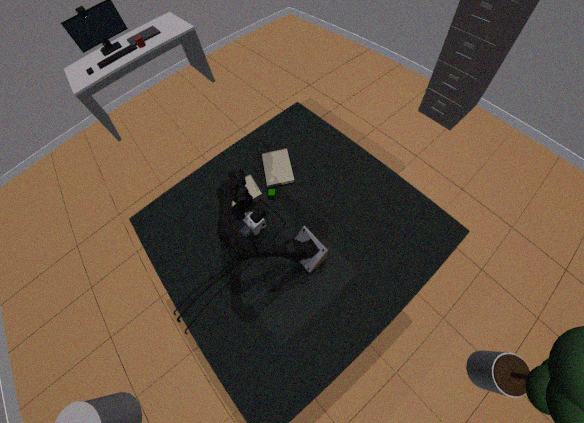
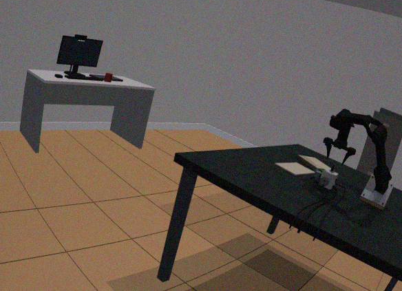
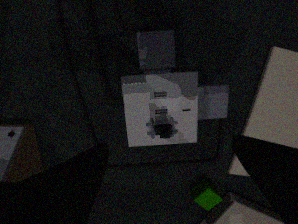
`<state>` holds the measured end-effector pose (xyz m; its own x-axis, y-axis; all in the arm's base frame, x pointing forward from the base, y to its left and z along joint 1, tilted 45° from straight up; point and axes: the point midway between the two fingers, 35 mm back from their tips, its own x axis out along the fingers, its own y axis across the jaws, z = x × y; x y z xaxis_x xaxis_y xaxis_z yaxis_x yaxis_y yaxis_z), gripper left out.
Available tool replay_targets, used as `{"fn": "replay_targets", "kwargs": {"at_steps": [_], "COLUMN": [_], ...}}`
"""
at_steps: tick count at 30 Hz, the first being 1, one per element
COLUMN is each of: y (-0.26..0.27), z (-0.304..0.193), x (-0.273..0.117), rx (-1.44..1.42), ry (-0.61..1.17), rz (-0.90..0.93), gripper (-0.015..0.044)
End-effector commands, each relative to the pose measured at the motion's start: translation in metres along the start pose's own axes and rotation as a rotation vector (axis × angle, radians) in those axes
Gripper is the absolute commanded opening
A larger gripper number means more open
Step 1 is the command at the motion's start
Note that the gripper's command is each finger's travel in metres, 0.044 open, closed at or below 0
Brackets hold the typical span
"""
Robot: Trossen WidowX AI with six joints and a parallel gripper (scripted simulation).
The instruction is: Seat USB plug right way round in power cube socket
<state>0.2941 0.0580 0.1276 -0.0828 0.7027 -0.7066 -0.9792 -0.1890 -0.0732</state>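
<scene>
The white power cube (image 1: 254,225) (image 2: 328,181) (image 3: 137,117) stands on the dark table (image 1: 390,210) (image 2: 234,172). The black USB plug (image 2: 332,168) (image 3: 163,130) stands up from the cube's top, near one edge in the wrist view. Its way round and its depth are too dark to tell. Slots show beside it in the cube's top. My gripper (image 2: 335,161) (image 3: 170,145) is open and empty, pointing down above the cube. Its fingertips are apart on either side of the plug's place in the wrist view, higher than the plug in the exterior view. The arm partly covers this area in the top view.
Grey blocks (image 3: 156,49) (image 3: 214,102) adjoin two cube sides. A green cube (image 1: 271,192) (image 2: 321,170) (image 3: 208,199) lies near two pale books (image 1: 278,166) (image 2: 294,168) (image 3: 275,100). Dark cables (image 1: 200,289) run from around the power cube to the table edge. The arm's base plate (image 1: 320,258) is nearby.
</scene>
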Motion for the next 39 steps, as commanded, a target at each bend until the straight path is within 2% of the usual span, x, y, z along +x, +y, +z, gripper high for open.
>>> {"fn": "replay_targets", "kwargs": {"at_steps": [1,24,39], "y": [0.001,0.001,0.001], "z": [0.000,0.000,0.000], "x": [0.005,0.024,0.023], "rx": [0.002,0.001,-0.001], "ry": [-0.001,-0.002,0.002], "rz": [0.004,0.004,0.003], "gripper": [0.0440,0.0440,0.0046]}}
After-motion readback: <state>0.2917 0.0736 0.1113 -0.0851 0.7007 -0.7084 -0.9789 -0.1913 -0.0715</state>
